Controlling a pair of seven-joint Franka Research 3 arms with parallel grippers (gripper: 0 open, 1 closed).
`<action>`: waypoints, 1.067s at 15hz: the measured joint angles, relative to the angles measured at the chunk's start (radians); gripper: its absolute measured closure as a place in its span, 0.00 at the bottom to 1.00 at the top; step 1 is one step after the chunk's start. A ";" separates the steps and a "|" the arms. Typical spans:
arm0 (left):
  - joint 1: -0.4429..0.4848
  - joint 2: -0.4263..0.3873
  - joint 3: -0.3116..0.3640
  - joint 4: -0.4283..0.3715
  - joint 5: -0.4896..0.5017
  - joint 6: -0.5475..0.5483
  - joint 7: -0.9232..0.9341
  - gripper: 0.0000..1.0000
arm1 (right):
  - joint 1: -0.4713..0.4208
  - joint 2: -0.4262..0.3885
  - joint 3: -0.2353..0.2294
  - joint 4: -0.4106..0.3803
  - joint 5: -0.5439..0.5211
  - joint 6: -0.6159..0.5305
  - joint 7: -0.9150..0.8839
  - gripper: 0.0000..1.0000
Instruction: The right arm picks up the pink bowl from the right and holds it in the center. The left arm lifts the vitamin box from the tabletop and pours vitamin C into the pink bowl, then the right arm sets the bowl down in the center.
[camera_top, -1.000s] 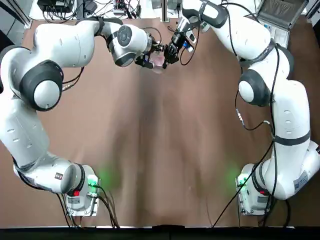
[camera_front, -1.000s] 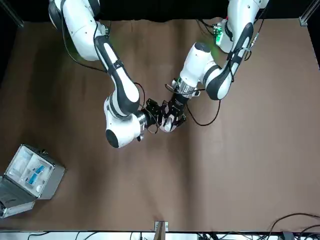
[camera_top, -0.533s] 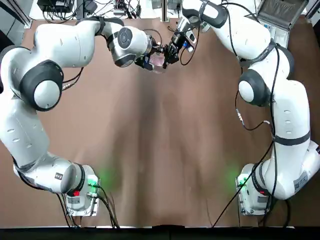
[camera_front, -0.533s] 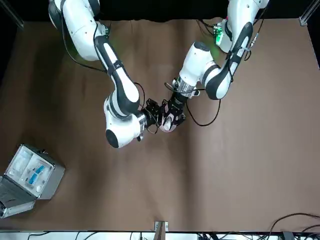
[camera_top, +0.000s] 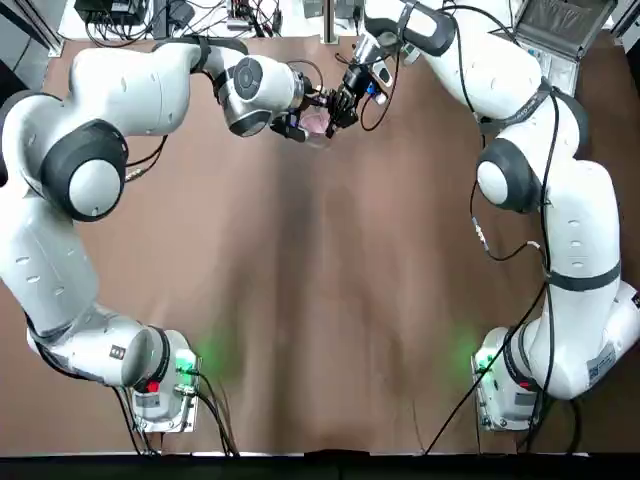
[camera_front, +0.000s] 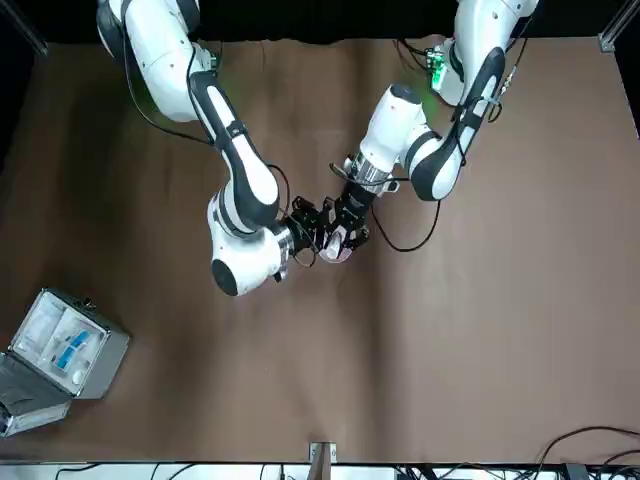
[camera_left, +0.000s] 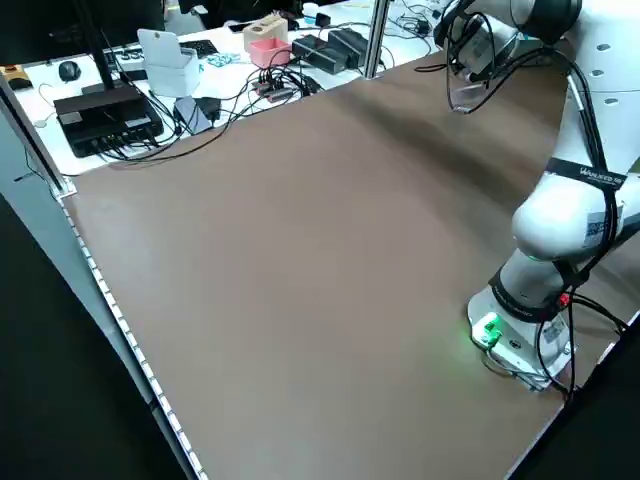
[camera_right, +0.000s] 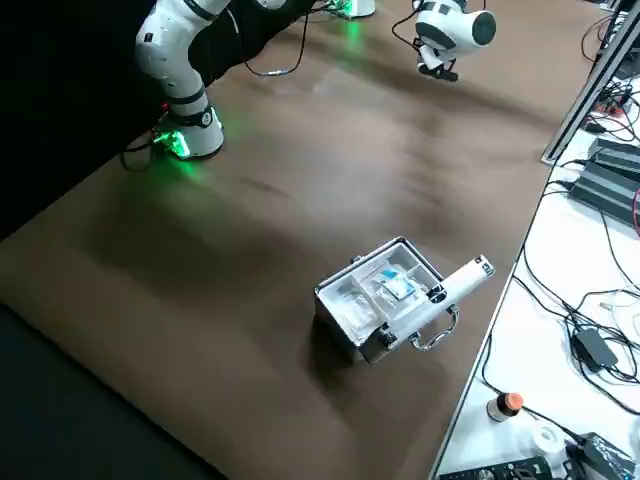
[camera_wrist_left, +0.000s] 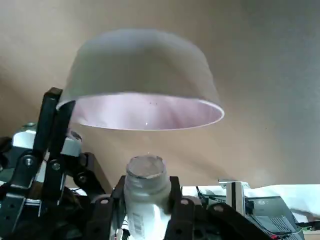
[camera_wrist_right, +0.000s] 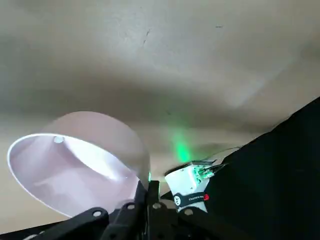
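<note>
Left wrist view shows the left hand closed around the small white vitamin bottle, one finger on each side of its body, with the bottle's mouth just beside the opening of the pink bowl. The right hand is pinched shut on the bowl's wall at its rim, its two fingers close together. In the right wrist view a small round white piece shows against the inside of the bowl.

Seen from the top, both hands meet near the middle of the worktop's far side, the bowl held between them, raised off the surface. The left arm reaches in from the left, and the right arm from the right.

An open silver case with clear and blue contents sits on the worktop toward the far right corner. Past the worktop's far edge, a white desk carries black cables and an orange-capped bottle.
</note>
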 joint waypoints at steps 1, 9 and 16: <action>0.000 0.000 0.002 -0.001 0.000 0.000 -0.001 0.64 | 0.000 0.000 0.000 0.000 0.000 0.000 0.000 0.98; 0.022 0.013 0.011 -0.003 -0.208 0.000 -0.101 0.64 | 0.000 0.000 0.000 0.000 0.000 -0.004 -0.013 0.98; 0.028 0.025 0.011 -0.015 -0.576 0.000 -0.239 0.64 | 0.000 0.000 -0.001 0.000 0.000 -0.004 -0.014 0.98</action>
